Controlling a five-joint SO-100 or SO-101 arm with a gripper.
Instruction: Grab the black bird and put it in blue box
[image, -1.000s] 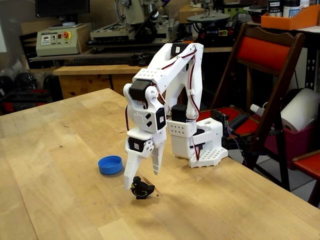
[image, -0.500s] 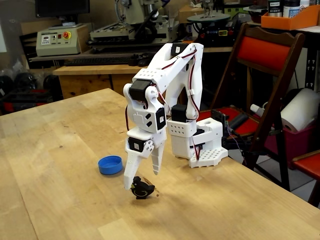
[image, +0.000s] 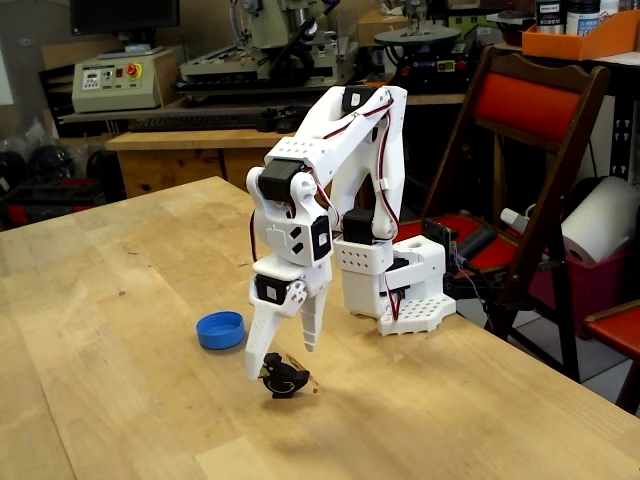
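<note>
The white arm (image: 330, 170) is bent right over, its wrist pointing down at the table (image: 120, 330), and the gripper (image: 284, 357) hangs low over the bird (image: 283, 379). The bird stands upright on the wood, black body, a bit of yellow at the head, facing left in the fixed view. One long white finger (image: 262, 348) comes down at the bird's left, its tip right by the head; the shorter finger (image: 313, 322) ends higher, up and to the right, clear of the bird's back. So the fingers are spread apart, a clear gap between them, and they grip nothing; whether the left tip actually touches the bird I can't tell from here. The bird's base sits on the table, not lifted. To the left and a little farther back is the box (image: 220, 329), a low round blue dish, open side up, nothing in it, lying apart from both bird and gripper. The arm's base (image: 400, 290) stands behind, near the table's right edge, with a red folding chair (image: 530, 110) just beyond it.
</note>
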